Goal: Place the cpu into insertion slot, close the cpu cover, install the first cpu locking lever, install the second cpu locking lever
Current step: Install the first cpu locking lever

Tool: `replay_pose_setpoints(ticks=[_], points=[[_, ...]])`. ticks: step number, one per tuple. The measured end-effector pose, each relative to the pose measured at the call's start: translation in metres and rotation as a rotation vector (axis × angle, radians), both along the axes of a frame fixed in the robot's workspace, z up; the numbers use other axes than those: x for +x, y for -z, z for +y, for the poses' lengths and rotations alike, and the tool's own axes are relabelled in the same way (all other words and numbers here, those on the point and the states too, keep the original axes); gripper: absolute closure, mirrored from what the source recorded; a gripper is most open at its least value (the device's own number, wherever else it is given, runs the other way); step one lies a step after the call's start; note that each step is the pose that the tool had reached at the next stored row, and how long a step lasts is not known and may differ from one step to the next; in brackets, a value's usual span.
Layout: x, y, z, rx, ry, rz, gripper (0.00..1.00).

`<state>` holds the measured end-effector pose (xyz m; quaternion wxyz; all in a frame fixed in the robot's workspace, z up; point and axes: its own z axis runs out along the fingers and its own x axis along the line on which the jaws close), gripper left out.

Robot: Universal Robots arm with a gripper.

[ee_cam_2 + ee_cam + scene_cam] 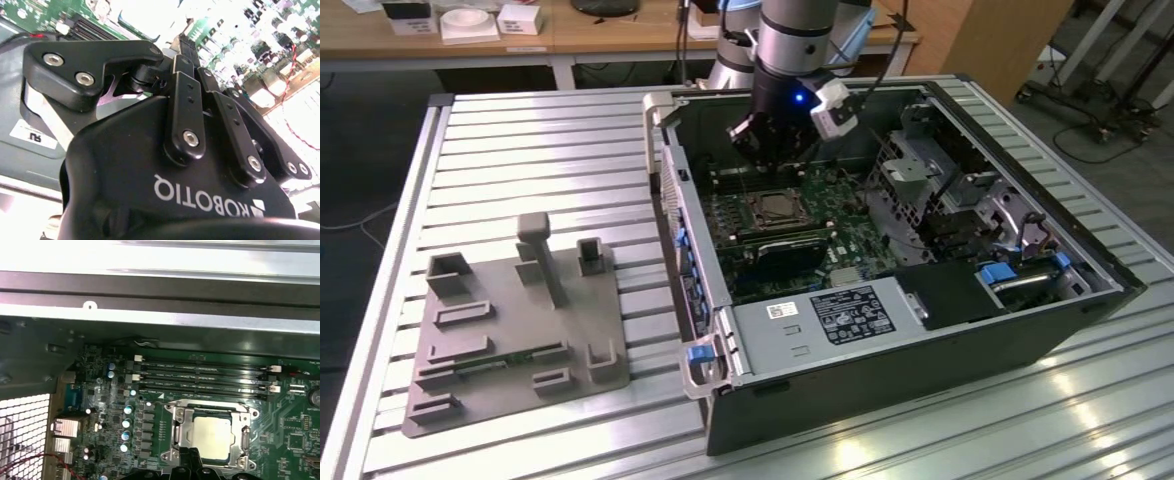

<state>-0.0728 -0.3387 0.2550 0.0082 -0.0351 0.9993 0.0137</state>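
The cpu (212, 437), pale and silvery, lies flat in the insertion slot (243, 449) on the green board. The cpu cover (175, 432), a thin metal frame, lies down around the chip's edges. In the exterior view the slot (781, 208) sits mid-board inside the open computer case. My gripper (767, 163) hangs just above and behind it, pointing down with its black fingers together and nothing in them. The fingertips (189, 456) show at the slot's near edge in the first wrist view. The gripper's black body (165, 165) fills much of the second wrist view.
Long memory slots (200, 377) run beside the socket. The case's walls (670, 200) ring the board, with a drive cage (947, 190) and a labelled box (854, 310) inside. A grey fixture plate (520, 320) lies on the slatted table at the exterior view's left.
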Motion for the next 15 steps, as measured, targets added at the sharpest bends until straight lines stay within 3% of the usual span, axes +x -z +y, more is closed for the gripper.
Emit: replay_pose_setpoints(ticks=[10, 15], points=[[-0.019, 0.0, 0.0, 0.0, 0.003, 0.0, 0.89], [-0.023, -0.0001, -0.0001, -0.0029, 0.033, 0.0002, 0.89]])
